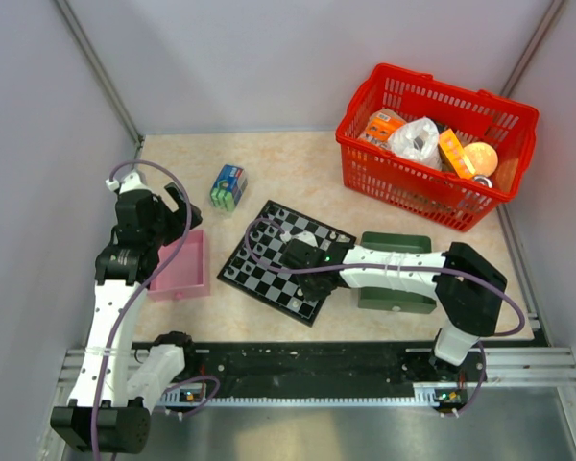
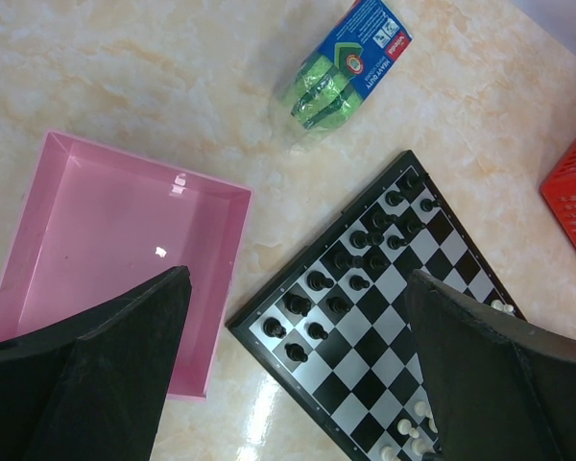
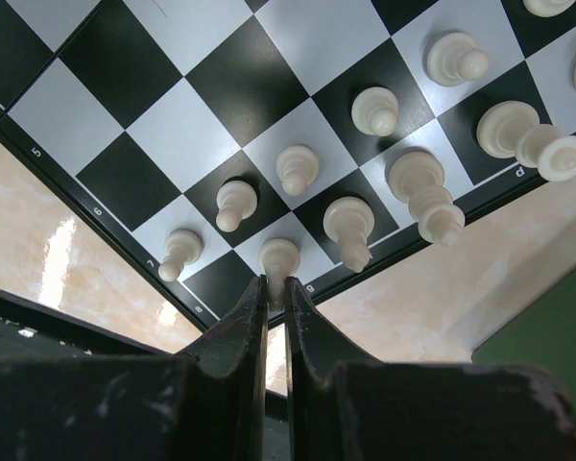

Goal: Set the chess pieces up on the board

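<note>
- Top view: the board (image 1: 286,261) lies tilted at the centre of the frame. The right gripper (image 1: 300,252) is over it, and the left gripper (image 1: 173,206) hangs at the left, near the pink tray (image 1: 184,277).
- Left wrist view: the left gripper (image 2: 298,375) has its jaws spread wide and holds nothing. Dark pieces (image 2: 350,259) stand along the board's upper-left edge, and pale pieces (image 2: 413,437) at the lower right.
- Right wrist view: the right gripper (image 3: 276,286) is pinched to a slit on the top of a pale piece (image 3: 279,255), which stands in the board's edge row at bottom centre. Other pale pieces stand on the squares around it.
</note>
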